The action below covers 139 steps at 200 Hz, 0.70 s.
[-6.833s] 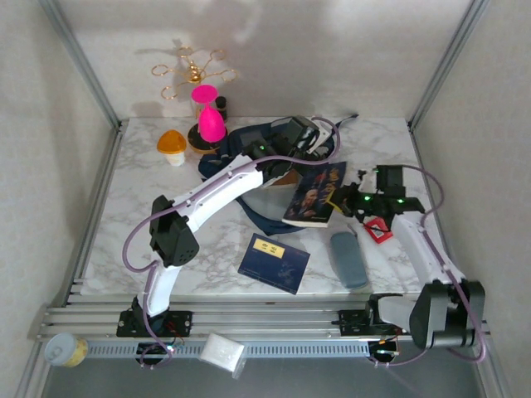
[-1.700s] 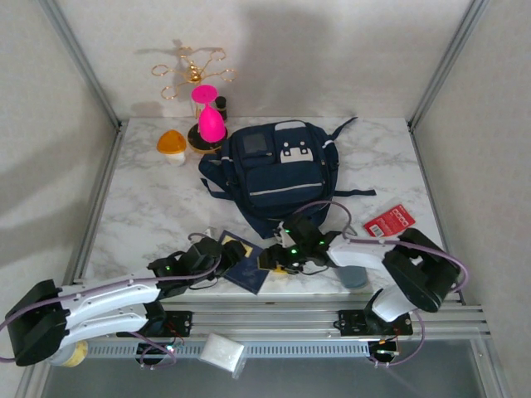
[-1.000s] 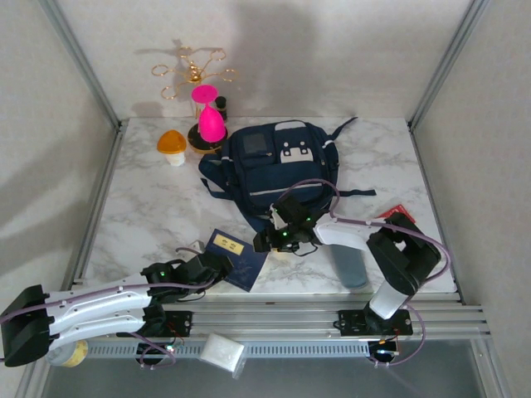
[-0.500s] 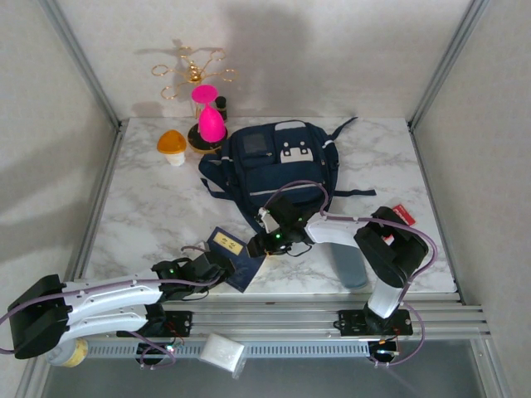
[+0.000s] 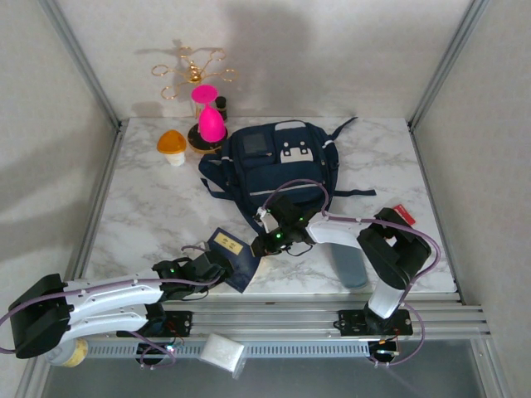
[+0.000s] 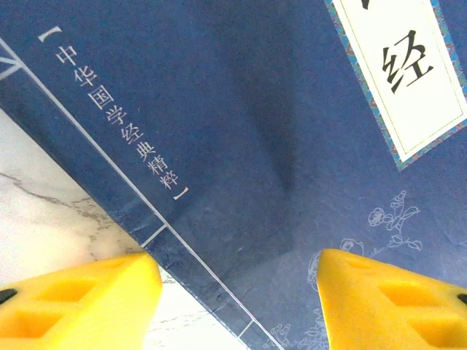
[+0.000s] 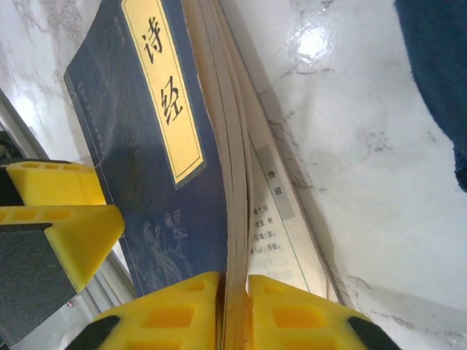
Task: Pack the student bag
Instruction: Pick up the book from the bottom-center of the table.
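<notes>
Low in the overhead frame's centre, the right gripper point(image 5: 267, 242) pinches tight on the page edge of a navy book point(image 5: 226, 253). Beside it, the left gripper point(image 5: 217, 265) hangs wide open over the cover, holding nothing. The bag point(image 5: 278, 170) sits at upper centre, the right arm point(image 5: 340, 232) crossing below it; a grey case point(image 5: 348, 265) lies lower right.

The navy book point(image 5: 235, 255) near the tabletop's near edge carries the only writing that can be read. In the left wrist view a pale line of characters point(image 6: 120, 117) along the spine side of its cover reads 中华国学经典精粹. In the right wrist view its yellow title label point(image 7: 162, 95) reads 诗经. A grey strip point(image 7: 276, 188) on an inner page repeats 诗经 in small print, and the smaller characters below it are too tiny to read.
</notes>
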Each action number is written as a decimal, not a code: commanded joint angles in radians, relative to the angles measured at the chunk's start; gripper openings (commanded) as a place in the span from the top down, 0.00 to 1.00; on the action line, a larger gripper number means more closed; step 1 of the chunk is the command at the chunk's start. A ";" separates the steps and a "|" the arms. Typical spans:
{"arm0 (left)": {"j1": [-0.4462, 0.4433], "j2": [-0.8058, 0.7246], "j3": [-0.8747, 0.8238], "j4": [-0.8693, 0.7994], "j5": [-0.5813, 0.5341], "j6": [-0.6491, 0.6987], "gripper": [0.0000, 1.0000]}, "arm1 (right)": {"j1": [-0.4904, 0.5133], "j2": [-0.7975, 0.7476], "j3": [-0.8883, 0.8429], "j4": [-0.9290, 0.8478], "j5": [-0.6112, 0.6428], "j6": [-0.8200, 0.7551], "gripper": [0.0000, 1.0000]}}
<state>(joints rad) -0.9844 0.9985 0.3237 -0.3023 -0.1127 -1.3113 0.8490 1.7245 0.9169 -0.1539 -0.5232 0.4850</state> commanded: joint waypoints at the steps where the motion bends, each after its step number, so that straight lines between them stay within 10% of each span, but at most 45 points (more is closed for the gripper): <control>1: 0.024 0.049 -0.038 0.054 -0.024 0.015 0.38 | 0.010 -0.035 0.009 -0.006 -0.021 -0.006 0.91; 57: 0.084 -0.072 0.047 -0.070 -0.059 0.078 0.28 | 0.003 -0.140 0.031 0.072 -0.104 0.082 1.00; 139: 0.470 -0.171 0.344 -0.172 0.133 0.350 0.02 | -0.136 -0.286 0.052 0.384 -0.258 0.397 1.00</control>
<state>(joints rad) -0.5892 0.7959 0.5774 -0.4103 -0.0536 -1.0714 0.7559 1.5097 0.9237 0.0654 -0.7052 0.7479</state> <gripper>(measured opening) 0.965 0.076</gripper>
